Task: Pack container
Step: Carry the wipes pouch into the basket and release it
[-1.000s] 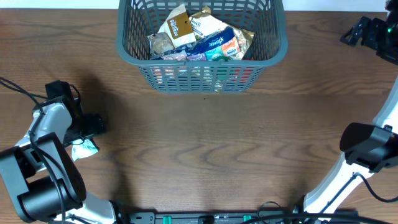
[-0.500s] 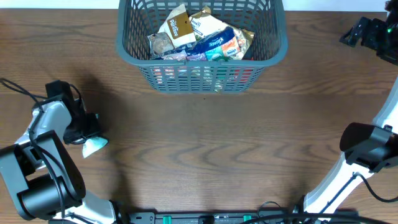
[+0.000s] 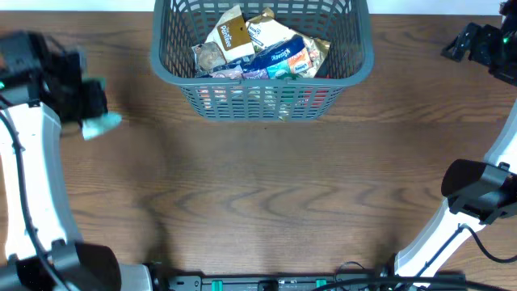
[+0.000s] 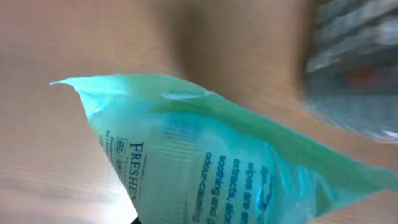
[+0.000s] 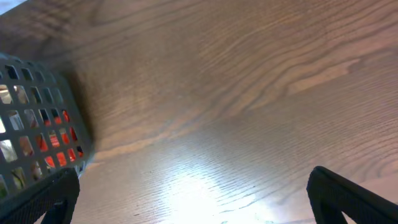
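Honestly, this one looks most of the way done. The big grey plastic basket with the slatted lattice sides (image 3: 262, 101) sits at the far edge of the brown wooden table (image 3: 283, 194), centred between the two arms. It already has a pile of crinkly snack packets (image 3: 262, 48) in it, white, blue and gold ones as far as the overhead shows.

What's left, going by these views, is one soft pale-green plastic pouch with printed text (image 4: 205, 155). The left gripper (image 3: 91, 113) is clamped on it and has it up off the table, out to the left of the basket and well apart from it. The arm is blurred in the overhead, so the exact grip is hard to read. In the left wrist view the pouch fills much of the lower half of the picture, with the basket just a smear in the top right corner.

The right gripper (image 5: 194, 198) is parked at the far right of the table. Its fingers are spread wide with nothing between them, and the basket's corner shows off to the side of its camera.

The bare wood shows nothing else loose. So the guess is: the pouch has to travel right, get over the rim and be dropped in, and that's probably the last item.
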`<action>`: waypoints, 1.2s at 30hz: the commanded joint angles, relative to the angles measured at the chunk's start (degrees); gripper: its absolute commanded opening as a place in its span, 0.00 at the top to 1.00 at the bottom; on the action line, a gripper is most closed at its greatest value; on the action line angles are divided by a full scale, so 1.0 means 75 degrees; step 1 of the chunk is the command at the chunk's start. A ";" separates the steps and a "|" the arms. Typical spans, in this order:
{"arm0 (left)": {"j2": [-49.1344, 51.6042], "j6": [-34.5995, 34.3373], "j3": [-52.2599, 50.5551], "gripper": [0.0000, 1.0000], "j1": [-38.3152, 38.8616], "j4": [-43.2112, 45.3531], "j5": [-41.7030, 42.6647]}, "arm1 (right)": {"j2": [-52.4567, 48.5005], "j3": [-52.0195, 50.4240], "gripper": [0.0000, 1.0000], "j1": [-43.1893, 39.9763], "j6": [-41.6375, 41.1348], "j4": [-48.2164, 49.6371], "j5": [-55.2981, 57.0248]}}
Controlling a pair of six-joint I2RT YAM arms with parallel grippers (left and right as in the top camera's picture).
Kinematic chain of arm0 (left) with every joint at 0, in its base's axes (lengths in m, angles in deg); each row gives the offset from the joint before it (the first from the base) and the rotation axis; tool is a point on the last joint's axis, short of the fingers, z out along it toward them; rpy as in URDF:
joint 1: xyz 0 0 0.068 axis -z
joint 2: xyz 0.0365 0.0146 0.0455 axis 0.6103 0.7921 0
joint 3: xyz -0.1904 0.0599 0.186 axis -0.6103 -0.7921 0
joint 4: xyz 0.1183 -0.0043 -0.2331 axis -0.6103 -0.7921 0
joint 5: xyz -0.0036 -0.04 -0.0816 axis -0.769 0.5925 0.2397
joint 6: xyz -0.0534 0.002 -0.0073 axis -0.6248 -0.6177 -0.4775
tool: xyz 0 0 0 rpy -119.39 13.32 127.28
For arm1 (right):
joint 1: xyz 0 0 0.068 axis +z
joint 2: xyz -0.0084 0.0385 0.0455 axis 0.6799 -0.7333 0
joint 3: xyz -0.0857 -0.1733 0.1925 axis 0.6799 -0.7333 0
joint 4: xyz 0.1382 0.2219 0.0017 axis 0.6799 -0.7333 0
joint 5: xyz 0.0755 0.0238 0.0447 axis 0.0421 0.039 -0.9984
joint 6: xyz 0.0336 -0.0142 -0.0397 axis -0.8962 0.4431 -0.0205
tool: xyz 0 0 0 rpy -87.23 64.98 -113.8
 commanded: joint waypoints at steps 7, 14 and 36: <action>-0.0146 0.4911 0.2343 0.94 0.2430 0.0734 -0.0420 | -0.0023 0.0029 0.01 0.0032 0.0099 -0.0012 -0.0009; 0.0166 0.8064 0.2340 0.94 0.3765 0.2739 -0.0128 | -0.0023 0.0029 0.01 0.0032 0.0096 -0.0015 -0.0012; 0.4202 0.8250 0.2340 0.29 0.3984 0.4339 0.0329 | -0.0023 0.0029 0.01 0.0029 0.0096 -0.0009 -0.0006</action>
